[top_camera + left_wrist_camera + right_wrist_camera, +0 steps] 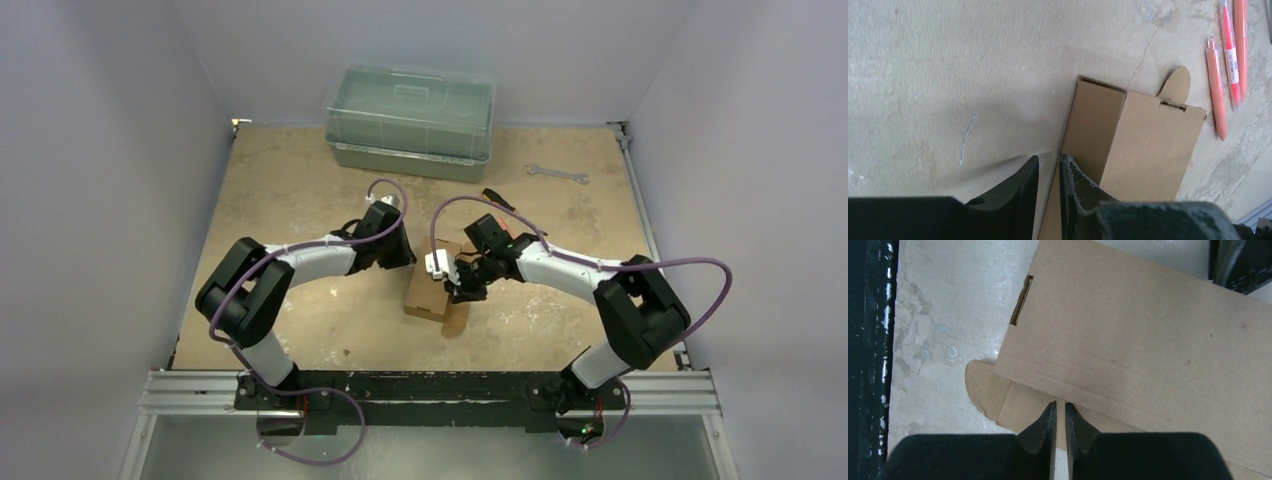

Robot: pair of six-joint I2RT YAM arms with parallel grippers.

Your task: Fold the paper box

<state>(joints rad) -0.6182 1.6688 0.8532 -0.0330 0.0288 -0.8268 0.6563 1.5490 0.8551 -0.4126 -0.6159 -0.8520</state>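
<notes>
The paper box (pixel 428 295) is a plain brown cardboard sleeve lying low at the table's centre, between both arms. In the left wrist view the box (pixel 1148 145) shows a darker side face and a rounded flap (pixel 1175 82) at its far end. My left gripper (pixel 1048 160) hovers at the box's left edge (pixel 405 258), one finger over cardboard and one over table, jaws a narrow gap apart. My right gripper (pixel 1060 405) points at the box's long edge (pixel 462 290) over a flap that sticks out, jaws slightly apart with nothing between them. A slot (pixel 1021 300) is cut near one corner.
A translucent green-grey lidded container (pixel 412 120) stands at the back. A wrench (pixel 556 174) lies at the back right. Orange pens (pixel 1218 85) lie on the table just beyond the box. The black base rail (pixel 870 360) runs along the near edge.
</notes>
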